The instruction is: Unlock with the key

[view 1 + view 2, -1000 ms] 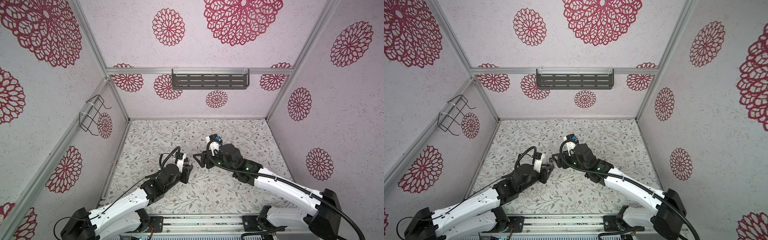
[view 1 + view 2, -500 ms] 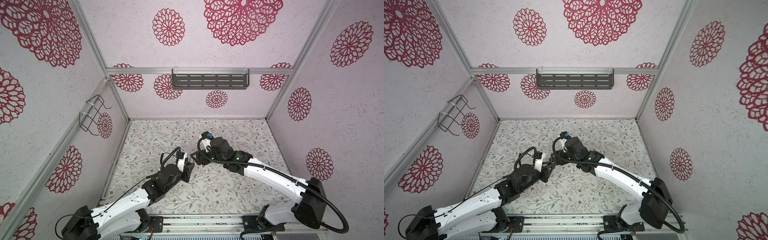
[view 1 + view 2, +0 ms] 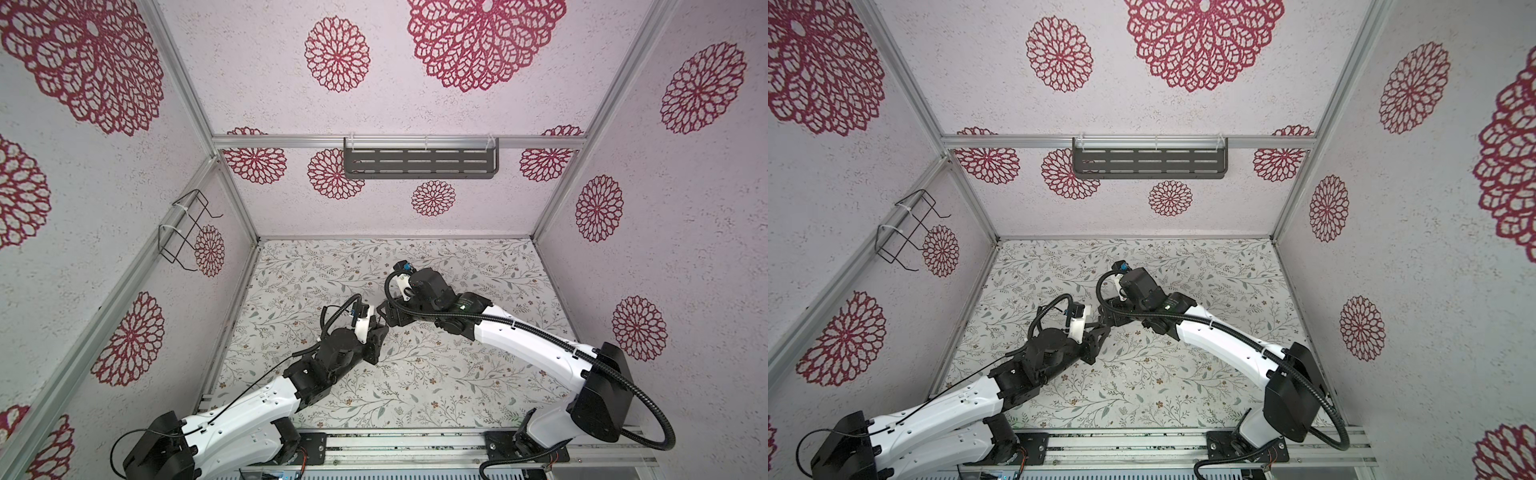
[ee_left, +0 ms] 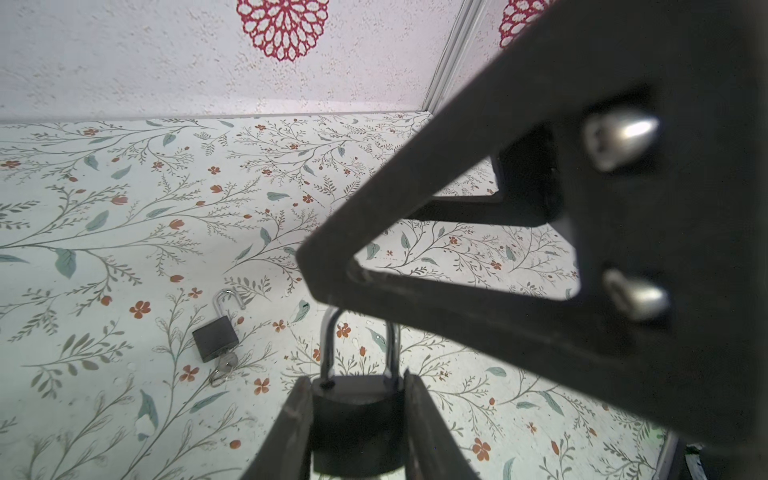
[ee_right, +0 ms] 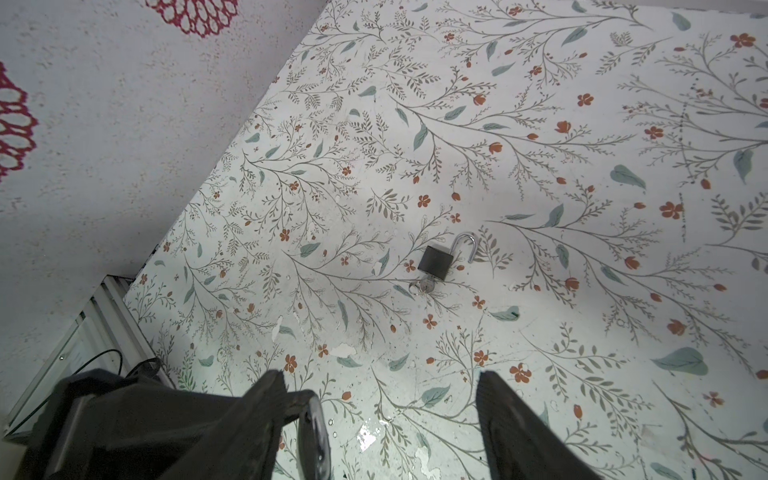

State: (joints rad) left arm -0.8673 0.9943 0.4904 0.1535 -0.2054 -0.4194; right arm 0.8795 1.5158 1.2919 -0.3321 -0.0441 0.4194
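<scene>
Floral counter [image 3: 457, 374], patterned walls. Left pincer [image 4: 357, 386] pinches the body of a black padlock [image 4: 357, 424], raised over mid-counter, its shackle [image 4: 332, 345] closed. Right pincer [image 5: 380, 378] is spread and empty, tips just beside that shackle. A second padlock [image 5: 435, 262] lies on the counter, open, with a key [image 5: 424, 286] in its base. The held lock's keyhole is hidden. Judgement: the lock is presented but no key is in hand. The right pincer must next grip the held lock's shackle and pull it open.
</scene>
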